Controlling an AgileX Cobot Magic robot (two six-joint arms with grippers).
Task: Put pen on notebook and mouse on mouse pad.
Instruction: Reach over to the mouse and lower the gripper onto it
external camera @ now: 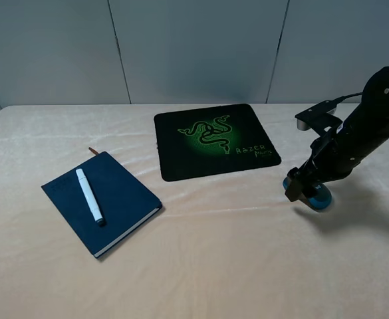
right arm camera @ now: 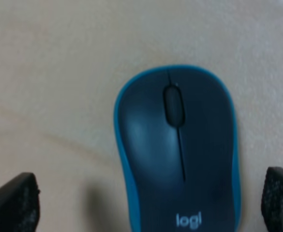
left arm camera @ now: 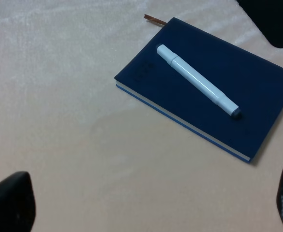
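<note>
Counter [external camera: 234,266]: covered by a cream cloth with slight creases.

Near left: notebook [external camera: 114,199], navy hardcover, closed and lying flat, turned at an angle to the counter edge. White page edges show along its near side. A brown ribbon bookmark [external camera: 93,151] pokes out at its far corner.

Pen [external camera: 90,195]: white and thick, lying wholly on the notebook cover, grey tip toward the near side. It is the only thing the notebook carries.

Left gripper [left arm camera: 148,200]: seen in the wrist view only. Two dark fingertips [left arm camera: 8,203] sit at the frame's lower corners, spread wide with nothing between them. It is above bare cloth beside the notebook, touching neither notebook nor pen.

Near right: mouse [right arm camera: 177,154], dark grey top with a blue rim and "logi" lettering, resting on the cloth. It is off the mouse pad and slightly apart from it, on the right.

Right gripper [right arm camera: 146,200]: lowered over the mouse, jaws wide apart, one fingertip on each side of the mouse body with a gap showing on both sides. No contact visible.

Farther, centre: mouse pad [external camera: 181,163], black, lying flat, with a green snake logo and "RAZER" text.

Far: grey wall panels [external camera: 194,46].
</note>
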